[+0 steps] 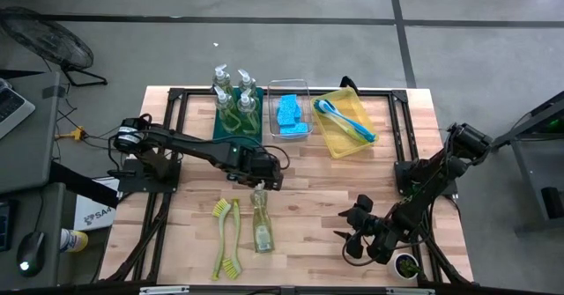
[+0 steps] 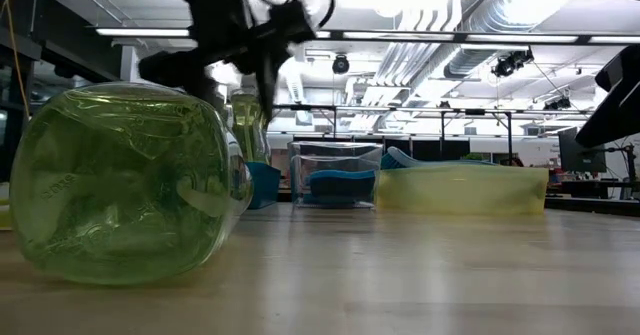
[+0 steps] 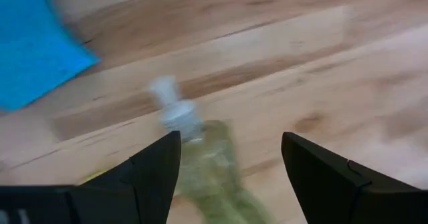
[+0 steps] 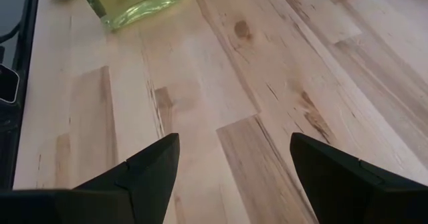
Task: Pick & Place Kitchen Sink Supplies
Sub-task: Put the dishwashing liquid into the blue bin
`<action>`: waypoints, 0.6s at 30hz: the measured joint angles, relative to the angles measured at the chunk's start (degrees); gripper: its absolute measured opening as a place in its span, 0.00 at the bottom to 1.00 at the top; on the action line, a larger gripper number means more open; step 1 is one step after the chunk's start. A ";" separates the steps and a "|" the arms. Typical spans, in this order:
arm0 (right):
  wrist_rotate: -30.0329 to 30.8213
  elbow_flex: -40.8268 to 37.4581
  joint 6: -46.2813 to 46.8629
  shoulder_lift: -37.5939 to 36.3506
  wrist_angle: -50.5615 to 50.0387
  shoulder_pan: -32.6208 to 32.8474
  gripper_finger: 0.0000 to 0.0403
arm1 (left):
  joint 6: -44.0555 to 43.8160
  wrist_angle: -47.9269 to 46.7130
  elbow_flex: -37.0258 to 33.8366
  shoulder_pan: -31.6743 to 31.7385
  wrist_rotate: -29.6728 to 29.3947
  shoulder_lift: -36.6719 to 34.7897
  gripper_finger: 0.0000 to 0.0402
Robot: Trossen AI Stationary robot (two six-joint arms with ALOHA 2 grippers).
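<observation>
Roughly two thirds sorted, looks like. Already binned behind the lying bottle [image 1: 262, 227]: four bottles [image 1: 234, 91] upright in the teal bin [image 1: 219, 128], sponges [image 1: 291, 114] in the clear bin [image 1: 304, 89], blue brushes [image 1: 346, 119] in the yellow bin [image 1: 339, 145]. Left on the counter [image 1: 308, 189]: that one bottle on its side, plus two green brushes [image 1: 227, 238] just beside it. Left pincer [image 1: 263, 179] hovering over the bottle's pump end, spread apart, gripping nothing. Right pincer [image 1: 356, 239] parked well off to the bottle's other side, also spread and empty.
</observation>
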 joint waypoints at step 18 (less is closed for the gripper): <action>0.43 0.00 -0.02 -0.02 -0.11 -0.02 0.69 | -5.85 -1.90 -1.66 -0.37 4.06 2.25 0.90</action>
